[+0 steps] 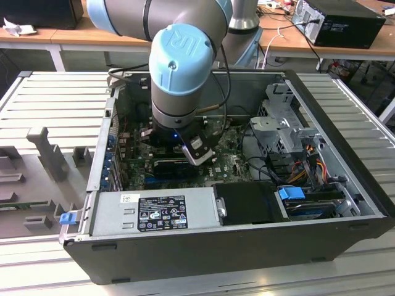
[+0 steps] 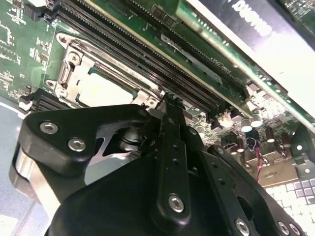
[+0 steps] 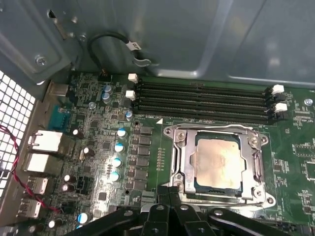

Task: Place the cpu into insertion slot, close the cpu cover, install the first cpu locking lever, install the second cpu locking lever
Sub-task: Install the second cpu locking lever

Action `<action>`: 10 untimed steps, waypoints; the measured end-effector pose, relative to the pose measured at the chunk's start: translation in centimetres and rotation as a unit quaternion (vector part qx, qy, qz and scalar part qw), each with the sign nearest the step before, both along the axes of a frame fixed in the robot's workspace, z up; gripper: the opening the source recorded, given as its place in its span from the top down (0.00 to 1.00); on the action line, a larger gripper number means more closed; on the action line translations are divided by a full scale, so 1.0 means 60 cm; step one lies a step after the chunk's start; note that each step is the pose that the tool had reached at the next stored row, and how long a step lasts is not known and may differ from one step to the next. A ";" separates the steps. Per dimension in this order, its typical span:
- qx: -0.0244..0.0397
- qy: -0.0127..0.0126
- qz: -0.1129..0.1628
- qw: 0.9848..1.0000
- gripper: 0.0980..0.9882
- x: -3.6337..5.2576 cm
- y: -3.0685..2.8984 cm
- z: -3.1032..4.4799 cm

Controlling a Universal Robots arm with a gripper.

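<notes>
In both wrist views the gripper (image 3: 170, 196) is hovering just at the near edge of the insertion slot (image 3: 177, 162), and its 2 fingers (image 2: 170, 147) are looking pressed together with nothing pinched between them. From how things lie, the first 2 steps appear done: the cpu (image 3: 217, 162) is sitting flat in the slot with its pale metal top facing up, and the cpu cover (image 3: 256, 162) is lying down around it, framing the chip through its square window. The locking levers are harder to judge; thin metal rods seem to be running along the slot's sides, but whether either is latched cannot be told, so that work is probably what is left.

The chip is nearly square, so it has no marked long axis; its edges are lying parallel to the 4 long black memory slots (image 3: 202, 101) just beyond it on the green motherboard (image 3: 98, 147).

In the exterior view the arm (image 1: 182, 68) is reaching down into the open computer case (image 1: 153, 253), over the board's middle.
</notes>
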State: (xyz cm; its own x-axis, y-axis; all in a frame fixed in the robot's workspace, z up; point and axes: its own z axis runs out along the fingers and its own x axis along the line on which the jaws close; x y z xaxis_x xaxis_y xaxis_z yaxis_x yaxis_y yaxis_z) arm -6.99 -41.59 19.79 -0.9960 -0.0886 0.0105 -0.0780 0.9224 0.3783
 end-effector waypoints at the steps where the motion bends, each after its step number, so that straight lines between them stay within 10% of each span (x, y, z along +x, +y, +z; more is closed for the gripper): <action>1: 0.001 0.000 0.000 1.000 0.99 0.000 0.0000 -0.001; 10: 0.005 0.000 0.000 1.000 0.99 0.000 0.0004 -0.008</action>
